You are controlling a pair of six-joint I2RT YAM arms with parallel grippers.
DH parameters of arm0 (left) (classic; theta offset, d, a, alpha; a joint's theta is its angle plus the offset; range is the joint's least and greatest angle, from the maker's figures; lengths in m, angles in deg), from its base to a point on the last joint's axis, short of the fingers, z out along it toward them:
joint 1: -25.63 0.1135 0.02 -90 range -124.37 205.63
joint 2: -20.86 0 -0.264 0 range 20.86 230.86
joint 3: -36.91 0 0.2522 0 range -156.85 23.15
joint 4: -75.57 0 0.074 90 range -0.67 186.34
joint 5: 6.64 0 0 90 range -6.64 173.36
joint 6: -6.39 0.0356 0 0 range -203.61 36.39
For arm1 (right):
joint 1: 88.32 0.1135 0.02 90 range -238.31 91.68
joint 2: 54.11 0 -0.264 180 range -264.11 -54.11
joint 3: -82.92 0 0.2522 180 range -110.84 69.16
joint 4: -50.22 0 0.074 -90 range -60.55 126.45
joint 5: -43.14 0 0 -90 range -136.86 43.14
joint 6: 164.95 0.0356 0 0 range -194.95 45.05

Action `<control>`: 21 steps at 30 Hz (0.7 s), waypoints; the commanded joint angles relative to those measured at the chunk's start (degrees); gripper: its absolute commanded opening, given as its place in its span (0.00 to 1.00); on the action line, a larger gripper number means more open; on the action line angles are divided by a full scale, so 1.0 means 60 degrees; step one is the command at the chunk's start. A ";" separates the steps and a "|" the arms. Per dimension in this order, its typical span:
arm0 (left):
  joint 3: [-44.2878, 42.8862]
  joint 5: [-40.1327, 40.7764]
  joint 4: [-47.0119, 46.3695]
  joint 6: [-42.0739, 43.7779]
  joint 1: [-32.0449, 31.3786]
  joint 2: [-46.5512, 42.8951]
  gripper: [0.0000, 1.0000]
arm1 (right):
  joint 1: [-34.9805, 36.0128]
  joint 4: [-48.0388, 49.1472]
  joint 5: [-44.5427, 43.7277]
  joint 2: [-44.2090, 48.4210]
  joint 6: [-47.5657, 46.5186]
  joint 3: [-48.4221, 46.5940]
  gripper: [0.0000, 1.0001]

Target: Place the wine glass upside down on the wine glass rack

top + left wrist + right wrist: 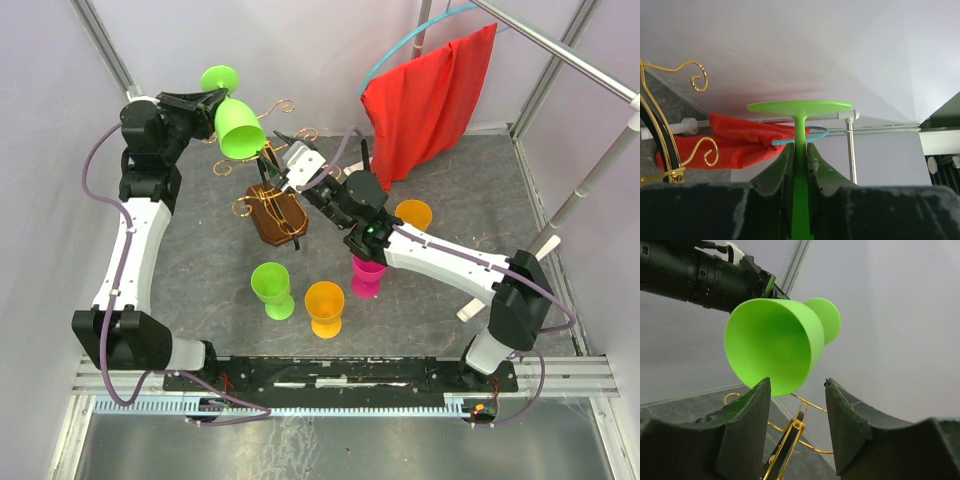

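Observation:
My left gripper (213, 101) is shut on the stem of a lime green wine glass (238, 127) and holds it in the air, tilted with the bowl's mouth pointing down and to the right, above the wine glass rack. The rack has a dark brown wooden base (277, 216) and gold wire arms (282, 104). In the left wrist view the gripper (800, 148) clamps the stem under the glass foot (800, 106), with gold scrolls (698, 80) to the left. My right gripper (277, 160) is open and empty beside the rack post (790, 440), just below the glass bowl (772, 345).
Standing on the mat are a green glass (271, 288), an orange glass (324, 306), a pink glass (367, 276) partly under my right arm, and another orange glass (413, 214). A red cloth (430, 100) hangs on a rail at the back right.

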 commanded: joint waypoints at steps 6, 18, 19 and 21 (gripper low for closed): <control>-0.0245 -0.0373 -0.1537 0.3243 0.1455 -0.0461 0.03 | 0.0025 -0.1885 -0.1112 0.1338 -0.0208 -0.0017 0.68; 0.1002 -0.0141 -0.1811 0.8339 0.2315 -0.1146 0.03 | 0.0003 -0.3086 -0.2151 0.2526 -0.0747 0.0618 0.69; 0.1059 -0.0055 -0.1809 0.8812 0.2319 -0.1176 0.03 | -0.0003 -0.3180 -0.2203 0.2591 -0.0751 0.0628 0.69; 0.1233 0.0152 -0.1909 0.9342 0.2360 -0.1231 0.03 | -0.0017 -0.3601 -0.2295 0.2673 -0.0660 0.0511 0.69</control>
